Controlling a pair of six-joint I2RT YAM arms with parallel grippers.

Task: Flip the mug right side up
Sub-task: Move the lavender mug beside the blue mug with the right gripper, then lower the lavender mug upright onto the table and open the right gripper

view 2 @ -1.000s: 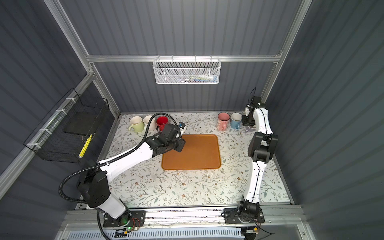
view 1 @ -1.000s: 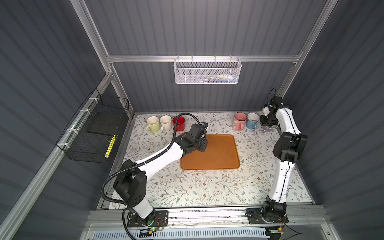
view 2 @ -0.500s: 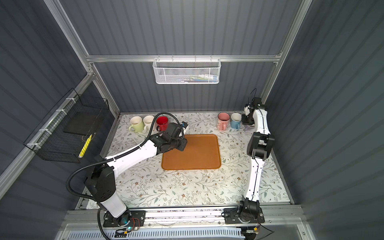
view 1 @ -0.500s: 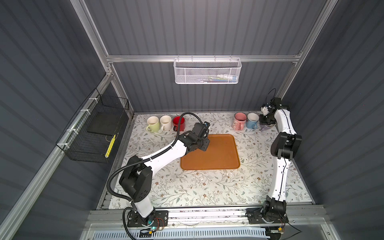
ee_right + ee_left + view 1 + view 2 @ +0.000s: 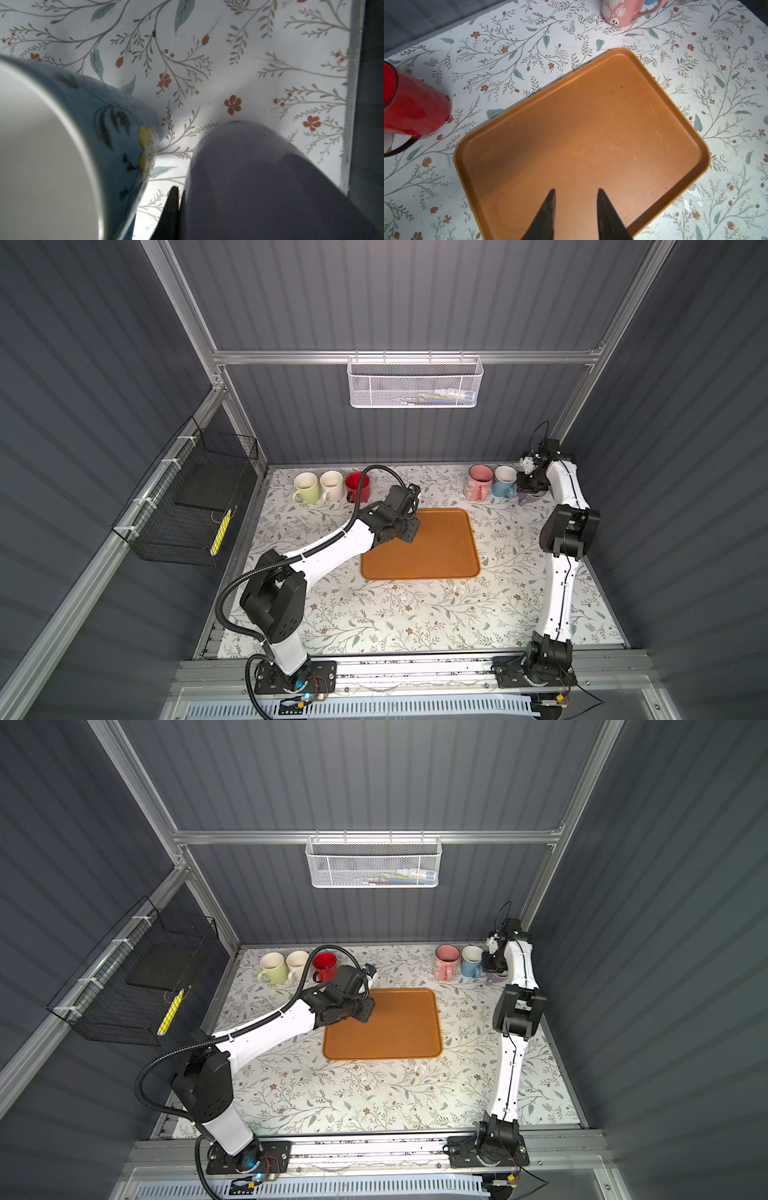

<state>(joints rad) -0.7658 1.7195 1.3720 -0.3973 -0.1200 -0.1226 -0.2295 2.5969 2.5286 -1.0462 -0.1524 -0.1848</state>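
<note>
I am a two-armed robot seen from above, working on a floral-patterned tabletop (image 5: 415,614) with a flat rectangular orange plastic tray (image 5: 432,547) near its middle. My right gripper (image 5: 531,488) is past the tray's far right corner, close to the back wall, clenched on the wall of a smooth lavender ceramic mug (image 5: 249,176). In the right wrist view one black finger (image 5: 173,199) presses against the mug's outer side; the other finger is hidden behind the mug. Only a sliver of the lavender mug shows under the gripper in both top views, and I cannot tell which way up it is. Just beside it, on the side toward the tray, stands a blue mug with a white interior (image 5: 504,481), upright, and next to that a pink mug with pumpkin prints (image 5: 480,482). My left gripper (image 5: 576,193) hovers over the tray's left part, its jaws parted and nothing between them. Beyond the tray's far left corner stand a glossy red mug (image 5: 358,486), a cream mug (image 5: 331,485) and a pale green mug (image 5: 306,488), all in a row with their openings up.
</note>
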